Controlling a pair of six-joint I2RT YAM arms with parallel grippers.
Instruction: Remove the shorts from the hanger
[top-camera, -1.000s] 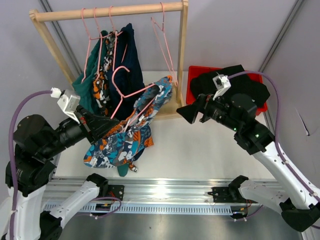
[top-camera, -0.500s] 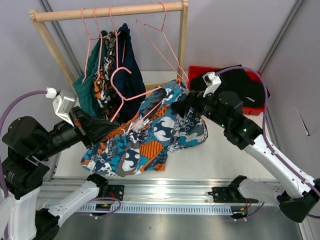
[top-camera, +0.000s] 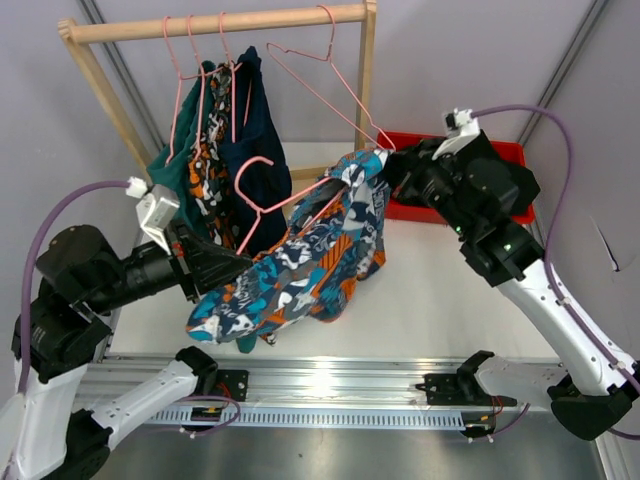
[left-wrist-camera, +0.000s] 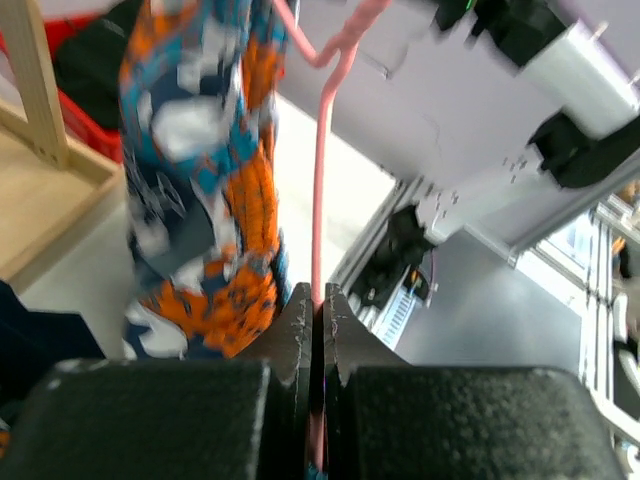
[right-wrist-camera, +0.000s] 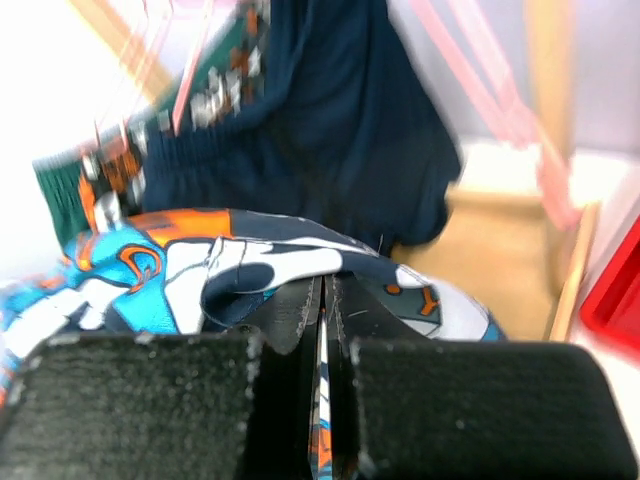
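The blue-orange-white patterned shorts (top-camera: 300, 265) hang on a pink hanger (top-camera: 262, 205) held in the air over the table. My left gripper (top-camera: 225, 268) is shut on the hanger's wire (left-wrist-camera: 320, 200) at its lower end. My right gripper (top-camera: 385, 170) is shut on the upper edge of the patterned shorts (right-wrist-camera: 250, 270), a fold of fabric pinched between its fingers. Navy shorts (top-camera: 255, 140), teal-green shorts (top-camera: 175, 175) and orange camo shorts (top-camera: 205, 165) hang from pink hangers on the wooden rack (top-camera: 215, 24). Black shorts (top-camera: 505, 185) lie in the red bin (top-camera: 410, 212), mostly behind my right arm.
One bare pink hanger (top-camera: 330, 85) hangs tilted from the right end of the rail, close to my right gripper. The rack's right post (top-camera: 366, 70) stands just beside the bin. The white table (top-camera: 430, 290) stretches in front, with the metal rail (top-camera: 330, 385) at its near edge.
My right gripper has shut on the edge of the patterned shorts and lifted it up and back toward the rack. The shorts now stretch between the two grippers.
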